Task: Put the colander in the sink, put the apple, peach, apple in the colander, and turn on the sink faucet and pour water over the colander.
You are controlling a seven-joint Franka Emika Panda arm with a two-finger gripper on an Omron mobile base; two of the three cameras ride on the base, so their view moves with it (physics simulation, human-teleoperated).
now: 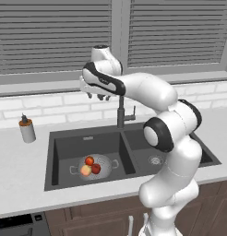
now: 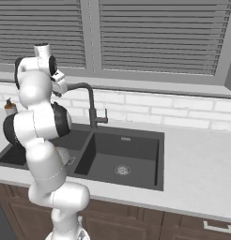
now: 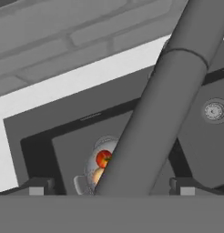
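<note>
The silvery colander sits in the left basin of the dark sink. It holds two red apples and the pale peach. In the hand view the colander with an apple lies far below, partly behind the sink faucet. My gripper hangs high over the sink at the top of the faucet. It is open, with a finger on each side of the gooseneck spout, and holds nothing. No water is in view.
A small grey soap dispenser stands on the counter left of the sink. The right basin holds only its steel drain. A white tiled wall and a window with blinds rise behind the faucet.
</note>
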